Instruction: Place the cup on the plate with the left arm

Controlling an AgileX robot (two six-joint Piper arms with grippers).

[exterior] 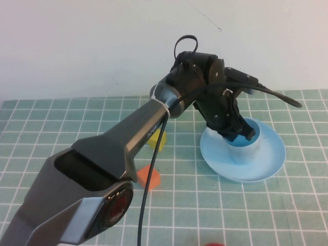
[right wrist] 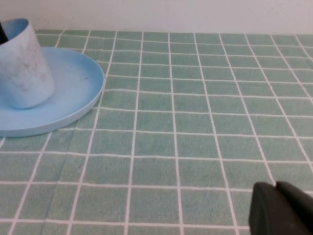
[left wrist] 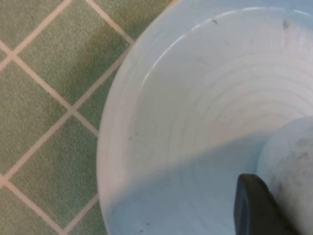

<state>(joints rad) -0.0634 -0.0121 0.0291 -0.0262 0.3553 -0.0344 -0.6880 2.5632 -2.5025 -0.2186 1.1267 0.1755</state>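
Partly hidden behind left pincer (exterior: 241, 134), cup (exterior: 248, 148) on plate (exterior: 271, 154); right pincer (right wrist: 281, 210) cropped.

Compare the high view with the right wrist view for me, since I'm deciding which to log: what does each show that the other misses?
Only the high view shows the left arm, its left gripper at the cup's rim, a yellow block and an orange block. Only the right wrist view shows the right gripper, high above the green grid mat. Both show the small light-blue plastic cup standing on the round light-blue plate.
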